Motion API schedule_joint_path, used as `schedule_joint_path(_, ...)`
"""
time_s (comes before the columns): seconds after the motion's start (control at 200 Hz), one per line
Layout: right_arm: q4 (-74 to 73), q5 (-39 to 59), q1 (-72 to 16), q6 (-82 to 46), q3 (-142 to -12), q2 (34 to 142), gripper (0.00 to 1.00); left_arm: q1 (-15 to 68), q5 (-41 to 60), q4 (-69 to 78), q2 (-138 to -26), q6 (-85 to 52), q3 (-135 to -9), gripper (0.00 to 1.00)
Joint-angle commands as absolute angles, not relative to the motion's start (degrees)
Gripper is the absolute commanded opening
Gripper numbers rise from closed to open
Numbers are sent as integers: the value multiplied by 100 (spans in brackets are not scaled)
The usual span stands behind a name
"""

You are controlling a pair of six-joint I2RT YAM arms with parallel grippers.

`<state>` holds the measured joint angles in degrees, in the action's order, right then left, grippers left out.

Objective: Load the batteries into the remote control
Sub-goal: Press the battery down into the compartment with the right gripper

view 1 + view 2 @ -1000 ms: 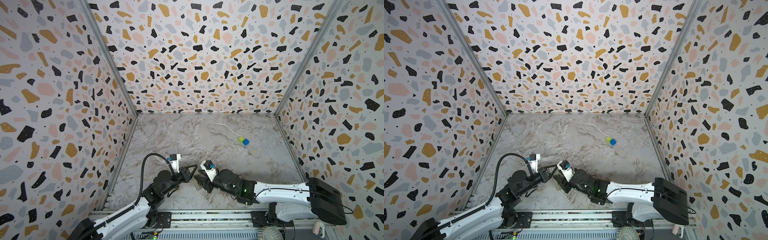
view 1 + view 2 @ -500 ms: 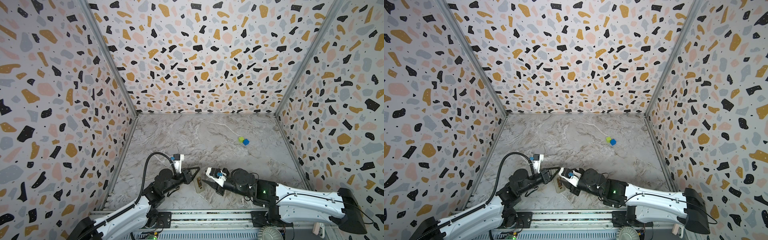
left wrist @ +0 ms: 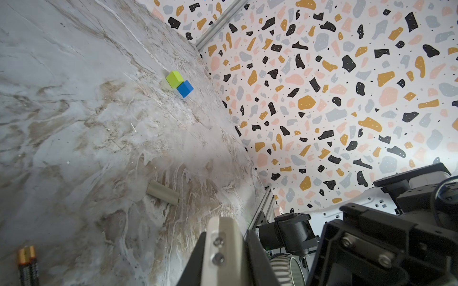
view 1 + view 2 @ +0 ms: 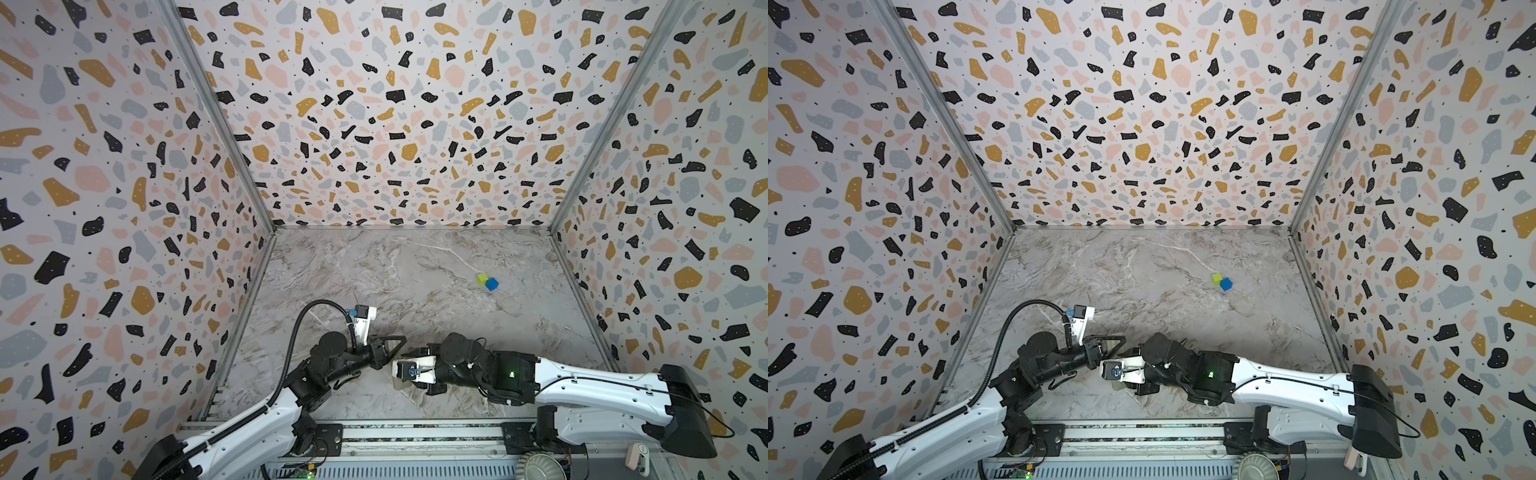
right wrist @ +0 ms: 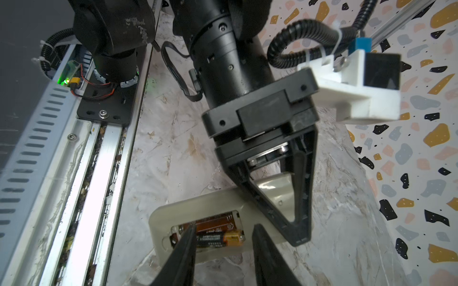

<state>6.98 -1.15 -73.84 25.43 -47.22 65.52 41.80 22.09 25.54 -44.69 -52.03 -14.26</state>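
1. Left pincer point(image 4: 394, 348) reaches the remote control point(image 4: 398, 382) in both top views. Only the remote's pale corner shows under the right arm's camera mount point(image 4: 415, 371), and neither pincer's state can be told there. Touching green cube point(image 4: 482, 279) and blue cube point(image 4: 492, 284) sit well apart from the remote.
2. Left wrist view alone shows black fingers point(image 3: 257, 262) pinching the remote's pale edge, and a loose battery point(image 3: 27, 260) apart from it.
3. Right wrist view alone shows the remote's open bay holding a battery point(image 5: 218, 239), right pincer point(image 5: 224, 230) spread just above.
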Motion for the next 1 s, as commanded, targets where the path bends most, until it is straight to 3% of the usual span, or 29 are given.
schedule_joint_path(0.0,826,-191,-7410,2617,-4896,6502,37,4201,2380,2769,-4386,-5123,-1503,0)
schedule_joint_path(0.37,744,-837,-7541,2664,-4860,6616,28,4197,2402,2760,-4412,-5106,-1528,0)
schedule_joint_path(0.991,743,-920,-7532,2731,-4794,6881,20,4219,2417,2790,-4395,-5106,-1512,0)
